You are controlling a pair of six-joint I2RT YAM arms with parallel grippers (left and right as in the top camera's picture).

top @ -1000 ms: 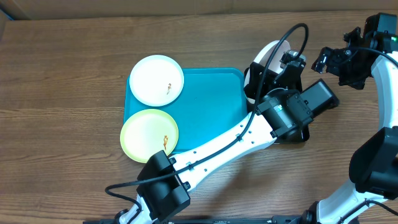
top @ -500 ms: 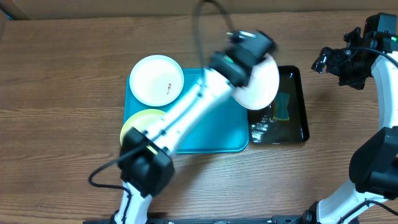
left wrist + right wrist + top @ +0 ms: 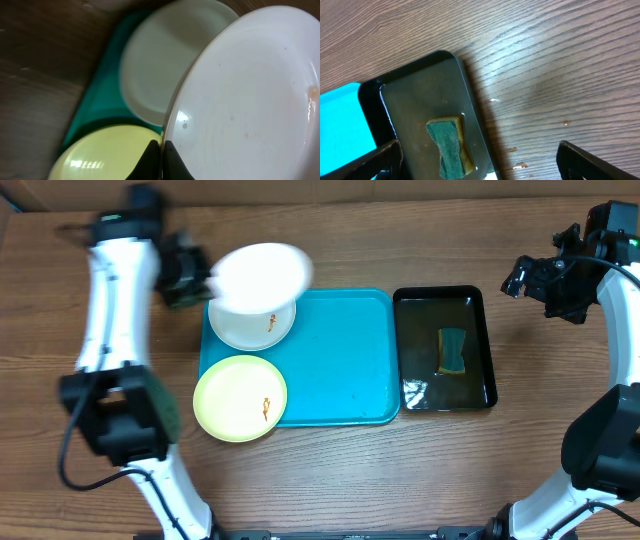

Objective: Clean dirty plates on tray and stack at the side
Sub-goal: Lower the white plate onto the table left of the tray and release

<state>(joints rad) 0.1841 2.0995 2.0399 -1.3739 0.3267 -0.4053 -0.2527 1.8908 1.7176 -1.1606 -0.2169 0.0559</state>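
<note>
Status: left gripper (image 3: 161,157) is clamped on the rim of a white plate (image 3: 262,272), held at upper left of frame over the smeared plate (image 3: 250,328) on the tray (image 3: 340,370). At upper right, right gripper (image 3: 479,150) is spread wide, nothing held. Risk: edge-only grip plus a likely fast swing (blur seen). Plate can be slipped out or knocked into the 2 plates below.

The turquoise tray (image 3: 340,360) lies flat mid-counter. A smeared white plate (image 3: 245,330) overlaps its far-left corner, a smeared yellow-green plate (image 3: 240,398) its near-left corner — a second white plate (image 3: 262,272) hangs tilted above the first.
</note>
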